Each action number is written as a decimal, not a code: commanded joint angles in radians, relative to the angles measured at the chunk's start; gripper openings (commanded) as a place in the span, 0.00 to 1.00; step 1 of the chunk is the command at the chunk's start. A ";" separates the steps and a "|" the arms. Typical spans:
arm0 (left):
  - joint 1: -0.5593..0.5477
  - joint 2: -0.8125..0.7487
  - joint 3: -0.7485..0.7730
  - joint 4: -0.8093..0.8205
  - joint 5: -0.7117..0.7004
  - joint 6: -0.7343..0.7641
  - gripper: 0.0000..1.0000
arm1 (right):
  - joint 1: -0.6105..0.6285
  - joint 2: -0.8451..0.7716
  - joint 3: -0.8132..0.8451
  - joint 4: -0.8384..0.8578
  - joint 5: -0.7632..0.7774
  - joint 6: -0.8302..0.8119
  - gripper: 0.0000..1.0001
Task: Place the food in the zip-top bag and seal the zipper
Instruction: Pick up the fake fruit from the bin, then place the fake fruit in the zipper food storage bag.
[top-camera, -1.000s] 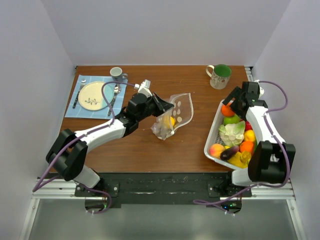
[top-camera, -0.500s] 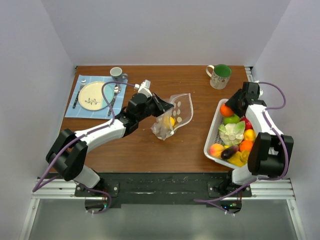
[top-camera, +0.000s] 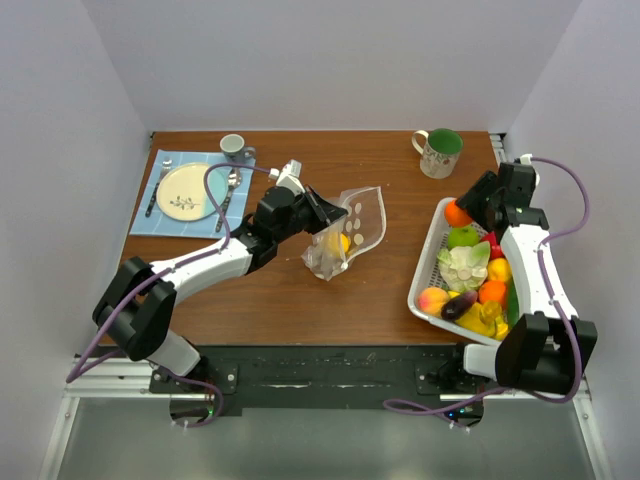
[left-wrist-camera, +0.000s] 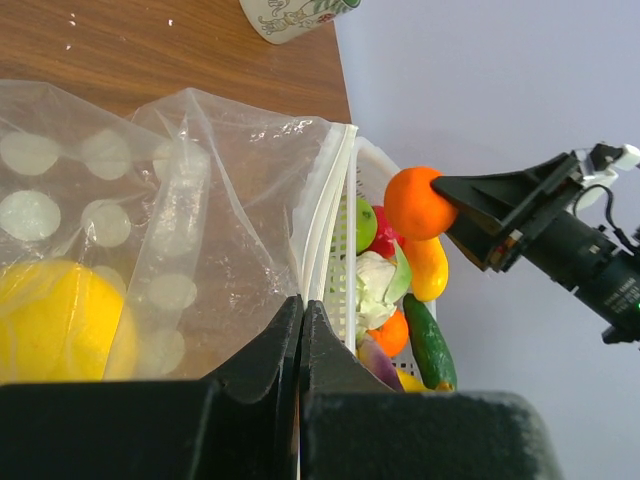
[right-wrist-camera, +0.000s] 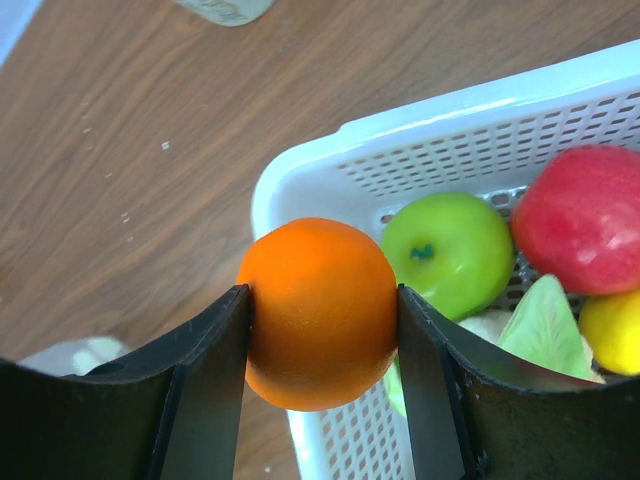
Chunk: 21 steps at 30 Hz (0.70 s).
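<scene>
The clear spotted zip-top bag (top-camera: 345, 235) stands at the table's middle, a yellow fruit (top-camera: 343, 242) inside it. My left gripper (top-camera: 322, 212) is shut on the bag's mouth edge, where the white zipper strip (left-wrist-camera: 325, 200) runs, and holds it up. In the left wrist view the yellow fruit (left-wrist-camera: 55, 320) shows through the bag (left-wrist-camera: 170, 230). My right gripper (top-camera: 462, 210) is shut on an orange (top-camera: 457, 213) and holds it above the far left corner of the white basket (top-camera: 425, 275). In the right wrist view the orange (right-wrist-camera: 318, 312) sits between my fingers (right-wrist-camera: 205, 370) over the basket rim (right-wrist-camera: 330, 150).
The basket holds a green apple (right-wrist-camera: 448, 252), a red apple (right-wrist-camera: 582, 215), a lettuce piece (top-camera: 463, 265), a peach (top-camera: 433, 300), an eggplant (top-camera: 458, 305) and more. A green-lined mug (top-camera: 438, 152) stands at the back right. A plate (top-camera: 186, 192), cutlery and a small cup (top-camera: 233, 146) lie back left.
My right gripper has lifted the orange and drawn slightly back and right over the basket's far corner. The left arm and the bag have not moved.
</scene>
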 joint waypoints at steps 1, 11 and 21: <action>-0.004 0.014 0.035 0.051 0.006 -0.001 0.00 | 0.049 -0.100 0.043 -0.033 -0.082 -0.006 0.26; -0.012 0.037 0.049 0.073 0.012 -0.015 0.00 | 0.527 -0.130 0.083 -0.020 0.119 0.086 0.27; -0.027 0.036 0.051 0.080 0.011 -0.023 0.00 | 0.652 0.130 0.173 0.055 0.136 0.126 0.47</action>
